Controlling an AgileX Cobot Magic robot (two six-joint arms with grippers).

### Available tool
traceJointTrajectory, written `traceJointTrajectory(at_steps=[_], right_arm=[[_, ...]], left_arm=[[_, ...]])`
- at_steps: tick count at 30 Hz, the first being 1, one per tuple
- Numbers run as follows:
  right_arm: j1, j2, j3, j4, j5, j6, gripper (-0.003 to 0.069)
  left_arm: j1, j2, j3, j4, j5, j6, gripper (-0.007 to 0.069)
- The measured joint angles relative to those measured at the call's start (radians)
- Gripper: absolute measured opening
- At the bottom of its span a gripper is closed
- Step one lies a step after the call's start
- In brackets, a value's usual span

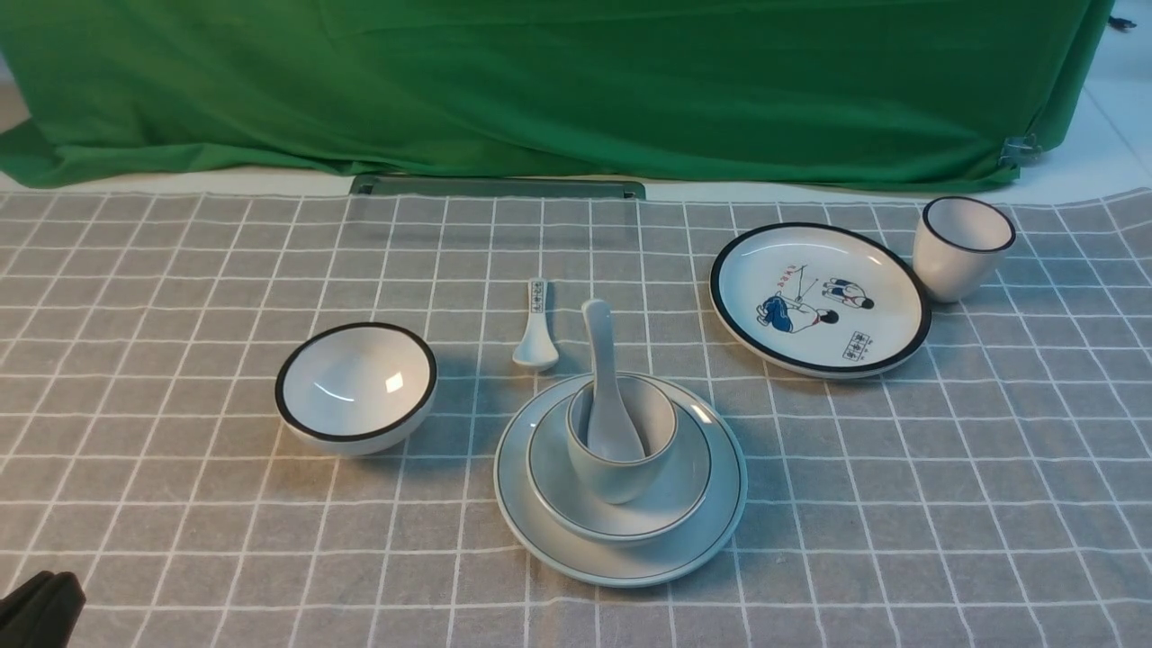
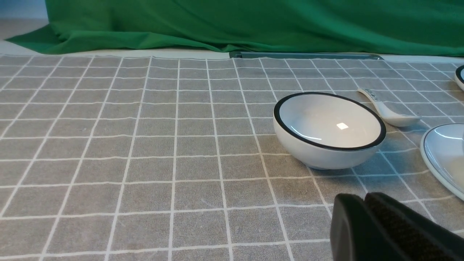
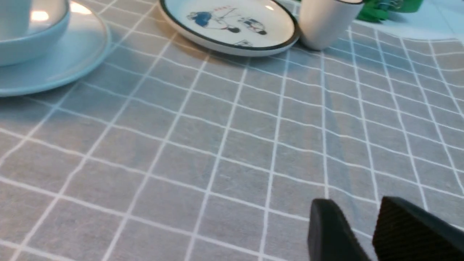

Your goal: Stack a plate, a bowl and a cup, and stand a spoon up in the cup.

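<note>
Left gripper: black padded fingers pressed together, empty, low over the grey checked tablecloth at the near left corner. Right gripper: fingers narrowly parted, nothing between them, low over bare cloth to the near right of the stack.

The stack stands near centre: large pale grey-white round plate at the base, wide shallow pale bowl on it, handleless grey-green tapered cup in the bowl, glossy white ceramic soup spoon standing in the cup, handle leaning far.

Judgement: all four placements appear complete; the step in hand is withdrawal. The next move calls only for keeping both arms clear of the stack.

Black-rimmed white bowl, small patterned spoon, cartoon plate and black-rimmed white cup stand apart, untouched.
</note>
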Motion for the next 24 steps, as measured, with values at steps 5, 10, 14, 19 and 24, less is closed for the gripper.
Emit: traceJointTrajectory(at_steps=[5, 10, 14, 19, 24], right_arm=[[-0.024, 0.000, 0.000, 0.000, 0.000, 0.018, 0.0237], [-0.027, 0.000, 0.000, 0.000, -0.001, 0.021, 0.0237], [-0.027, 0.000, 0.000, 0.000, -0.002, 0.021, 0.0237], [-0.027, 0.000, 0.000, 0.000, -0.003, 0.022, 0.0237], [-0.027, 0.000, 0.000, 0.000, -0.003, 0.023, 0.0237]], left_arm=[[0.000, 0.000, 0.000, 0.000, 0.000, 0.000, 0.0017], [0.000, 0.000, 0.000, 0.000, 0.000, 0.000, 0.0017], [0.000, 0.000, 0.000, 0.000, 0.000, -0.003, 0.0017], [0.000, 0.000, 0.000, 0.000, 0.000, -0.003, 0.0017], [0.000, 0.000, 0.000, 0.000, 0.000, -0.003, 0.0017]])
